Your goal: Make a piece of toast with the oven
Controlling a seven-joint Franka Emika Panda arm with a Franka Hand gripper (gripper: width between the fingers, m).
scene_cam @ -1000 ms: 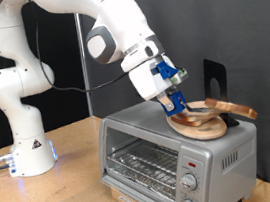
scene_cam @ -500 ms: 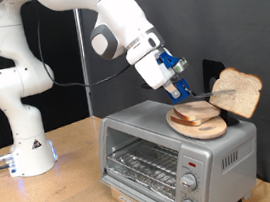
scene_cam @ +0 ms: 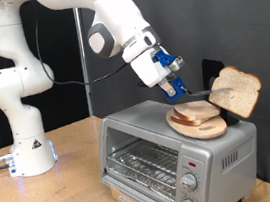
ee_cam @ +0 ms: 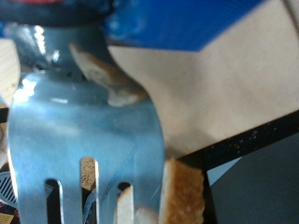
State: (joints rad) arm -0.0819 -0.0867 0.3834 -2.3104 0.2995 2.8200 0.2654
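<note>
Your tool hangs above the oven, its fingers closed on the handle of a fork. The fork reaches toward the exterior view's right and carries the toast, lifted clear and tilted, above and just right of the round board. The remaining slices lie stacked on that board, which sits on the oven's top. In the wrist view the tines run into the bread. The oven stands on the wooden surface, door open.
</note>
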